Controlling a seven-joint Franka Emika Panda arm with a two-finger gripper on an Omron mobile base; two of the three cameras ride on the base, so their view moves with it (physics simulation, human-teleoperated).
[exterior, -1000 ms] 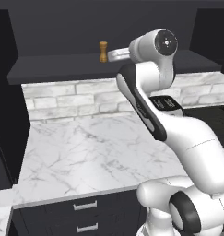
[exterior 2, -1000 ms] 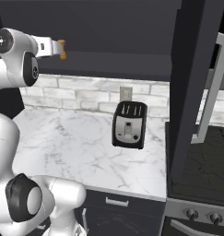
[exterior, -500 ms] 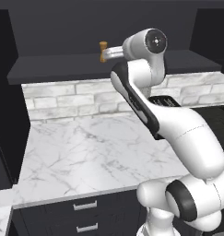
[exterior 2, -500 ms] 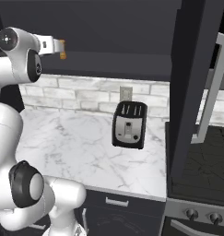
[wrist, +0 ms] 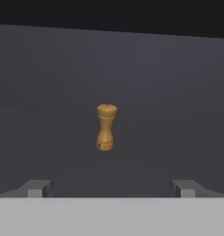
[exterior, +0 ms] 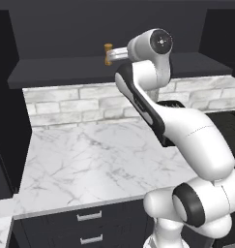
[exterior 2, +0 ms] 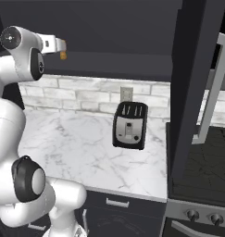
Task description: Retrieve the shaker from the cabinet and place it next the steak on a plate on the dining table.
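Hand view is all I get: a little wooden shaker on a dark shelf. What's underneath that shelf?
Observer: A marble counter with a pale brick wall behind it.
Operator: Anything sitting on the counter?
Observer: A black toaster, off to the right of the arm.
Operator: Is the robot touching the shaker?
Observer: No. From the side, the open end effector stops just short of the shaker, which stands upright on the cabinet shelf.

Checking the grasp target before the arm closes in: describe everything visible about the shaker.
The shaker is a small tan-brown piece that looks like wood, waisted like an hourglass, with a rounded cap and a wider foot. It stands upright on the dark shelf of the cabinet, alone, with nothing touching it but the shelf. In the hand view it sits centred ahead of the open fingers, clear of both.
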